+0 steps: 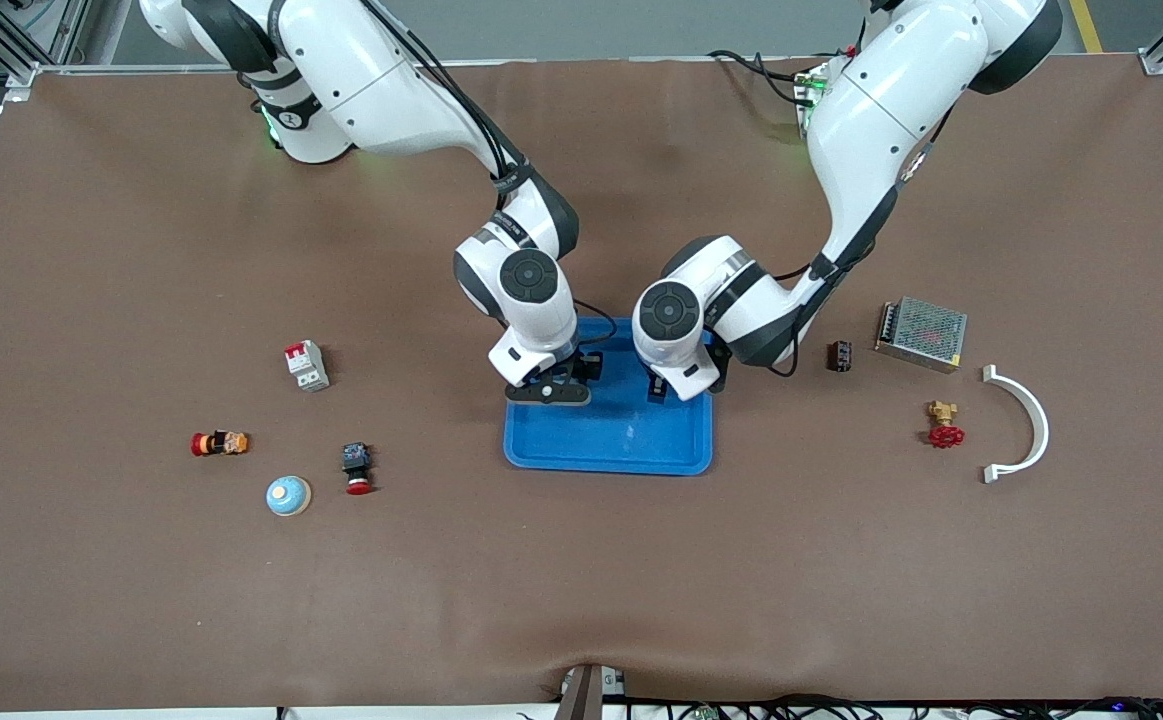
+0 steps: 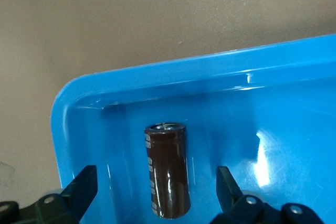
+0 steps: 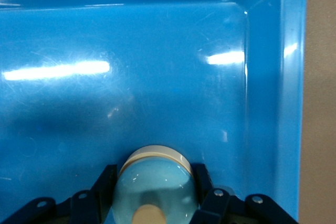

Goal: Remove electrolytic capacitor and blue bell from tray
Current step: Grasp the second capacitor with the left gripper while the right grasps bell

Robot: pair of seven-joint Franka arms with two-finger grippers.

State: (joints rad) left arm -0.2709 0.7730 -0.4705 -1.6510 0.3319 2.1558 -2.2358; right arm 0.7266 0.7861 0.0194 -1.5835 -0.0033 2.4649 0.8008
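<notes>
A dark brown cylindrical capacitor [image 2: 168, 171] lies on its side in a corner of the blue tray [image 2: 68, 129]. My left gripper [image 2: 156, 174] hangs low over it, open, one finger on each side and clear of it. In the right wrist view a light blue domed bell [image 3: 156, 187] with a cream base sits low over the tray floor [image 3: 157, 77], and my right gripper [image 3: 156, 177] is shut on its sides. Both grippers, left [image 1: 663, 385] and right [image 1: 556, 390], are over the blue tray [image 1: 631, 450]. A similar light blue bell [image 1: 288, 495] rests on the table toward the right arm's end.
Toward the right arm's end lie a red-and-white breaker [image 1: 306, 365], a small orange part [image 1: 219, 443] and a black-and-red push button [image 1: 356, 468]. Toward the left arm's end are a small dark brown part [image 1: 841, 355], a metal power supply [image 1: 921, 333], a red-handled valve [image 1: 944, 425] and a white curved bracket [image 1: 1026, 425].
</notes>
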